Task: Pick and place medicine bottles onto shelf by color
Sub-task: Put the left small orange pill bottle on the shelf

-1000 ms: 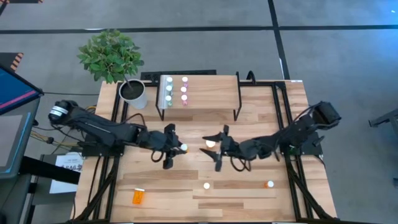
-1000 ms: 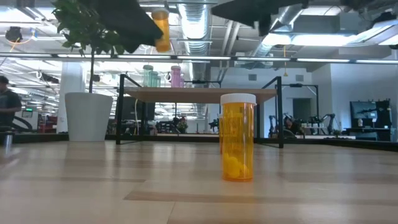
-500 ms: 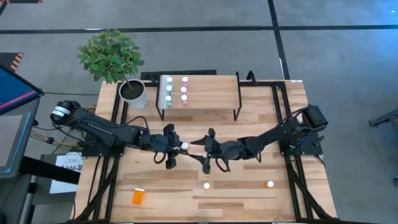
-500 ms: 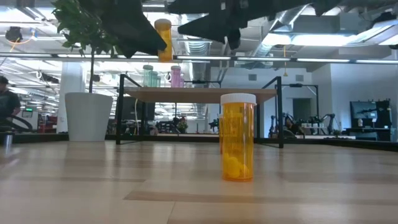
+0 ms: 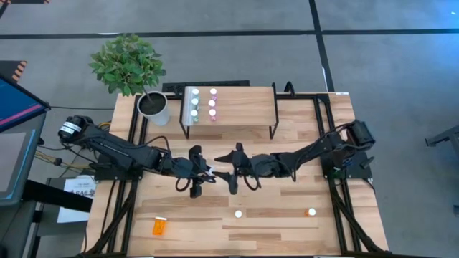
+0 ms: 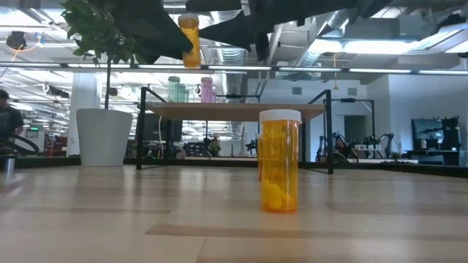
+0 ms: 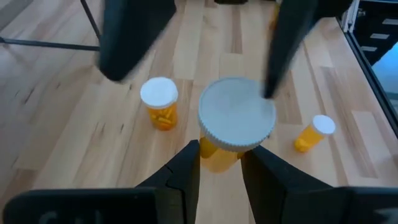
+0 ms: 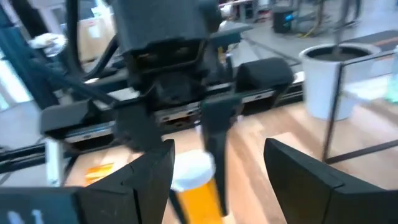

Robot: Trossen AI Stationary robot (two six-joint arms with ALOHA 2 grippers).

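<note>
My left gripper is shut on a small orange bottle with a white cap, held high above the table's middle; it also shows in the low view. My right gripper is open just to the right of it, a finger on either side of the bottle, not touching it. The shelf stands at the far middle, with teal bottles and pink bottles upright on its left part. Orange bottles stand near the front edge, and one lies on its side. My left gripper pinches the bottle's orange body just under the white cap between its two fingers. The fingers slant down from the table's left side. The bottle is upright, cap up, lifted well clear of the table.
A white plant pot with a green plant stands left of the shelf. The shelf's right part is bare. Black frame rails run along the table's left and right edges. A person shows far off in the room.
My right gripper has moved toward the table's left edge, up to the bottle in my left gripper, and now stands open around it. My left gripper and the bottle have stayed about where they were.
</note>
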